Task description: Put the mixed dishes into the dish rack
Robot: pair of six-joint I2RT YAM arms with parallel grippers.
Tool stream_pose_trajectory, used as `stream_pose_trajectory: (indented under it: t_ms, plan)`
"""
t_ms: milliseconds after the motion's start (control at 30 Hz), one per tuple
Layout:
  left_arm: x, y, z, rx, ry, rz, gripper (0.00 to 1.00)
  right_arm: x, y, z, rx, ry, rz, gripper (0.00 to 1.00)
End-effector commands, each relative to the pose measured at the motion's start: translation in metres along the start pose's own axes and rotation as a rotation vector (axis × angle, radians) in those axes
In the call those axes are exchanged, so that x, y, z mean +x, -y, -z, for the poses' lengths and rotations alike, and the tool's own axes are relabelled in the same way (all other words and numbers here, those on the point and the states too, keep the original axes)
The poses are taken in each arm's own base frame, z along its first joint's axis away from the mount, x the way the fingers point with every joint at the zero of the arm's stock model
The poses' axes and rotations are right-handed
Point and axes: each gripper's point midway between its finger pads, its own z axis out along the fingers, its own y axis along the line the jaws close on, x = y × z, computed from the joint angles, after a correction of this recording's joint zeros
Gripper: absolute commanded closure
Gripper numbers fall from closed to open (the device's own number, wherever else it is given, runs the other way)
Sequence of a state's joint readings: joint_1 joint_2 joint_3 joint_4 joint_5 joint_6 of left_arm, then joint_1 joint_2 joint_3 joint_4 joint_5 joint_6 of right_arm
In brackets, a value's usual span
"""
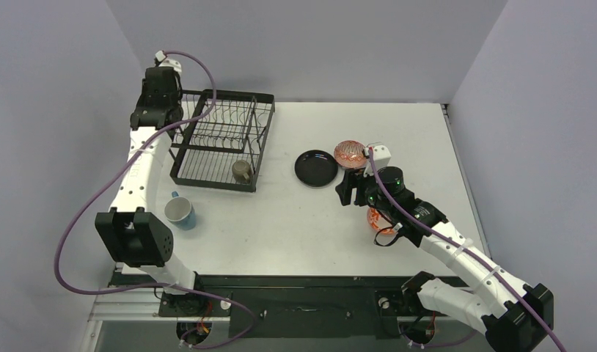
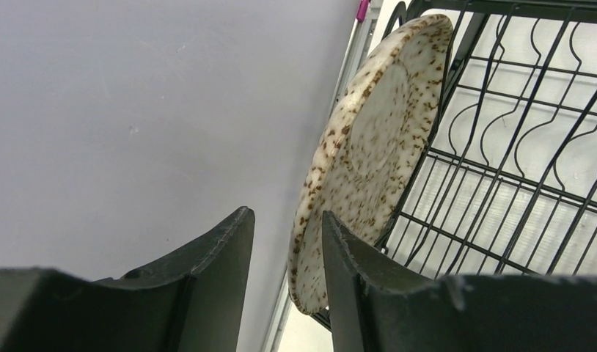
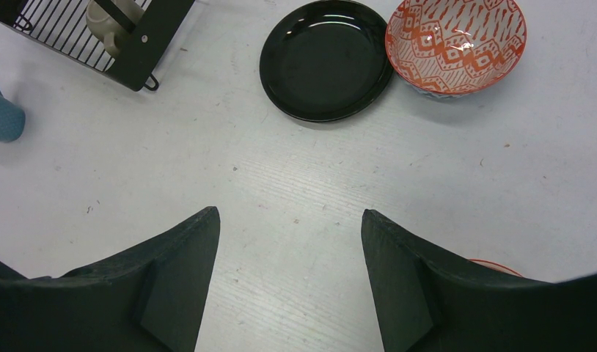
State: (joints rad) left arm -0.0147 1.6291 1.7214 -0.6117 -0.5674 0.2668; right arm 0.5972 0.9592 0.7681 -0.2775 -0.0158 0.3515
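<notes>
The black wire dish rack (image 1: 221, 139) stands at the far left. My left gripper (image 1: 160, 103) hovers at its far left corner, closing. In the left wrist view the speckled grey oval plate (image 2: 369, 147) stands on edge against the rack's wires (image 2: 515, 147), its rim just beyond my parted fingertips (image 2: 285, 213). The olive-green cup (image 1: 242, 171) sits in the rack's near right corner. The light-blue mug (image 1: 182, 213) stands on the table. My right gripper (image 1: 352, 192) is open and empty above bare table (image 3: 289, 211), near the black round plate (image 3: 325, 59) and a patterned bowl (image 3: 455, 44).
The second patterned bowl (image 1: 378, 220) sits under my right arm, and only its rim shows in the right wrist view (image 3: 493, 264). The black plate (image 1: 316, 168) and first bowl (image 1: 348, 152) lie mid-table. The grey wall (image 2: 134, 110) is close on the left gripper's left.
</notes>
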Motion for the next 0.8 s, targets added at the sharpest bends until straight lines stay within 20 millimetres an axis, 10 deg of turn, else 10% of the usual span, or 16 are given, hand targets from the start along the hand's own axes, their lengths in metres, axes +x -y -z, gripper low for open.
stream_pose_trajectory:
  t_ms: [0,533,767]
  plan:
    - [-0.008,-0.005,0.010,0.022,0.038,0.060,0.65,-0.011,-0.006,0.000,-0.028,0.049,0.002,0.34]
    - [-0.005,-0.013,0.013,-0.047,-0.019,-0.094,0.88,-0.010,-0.006,0.000,-0.029,0.048,0.000,0.34]
    - [-0.019,-0.019,0.024,-0.044,0.004,-0.007,0.47,-0.011,-0.007,0.000,-0.032,0.049,0.000,0.34]
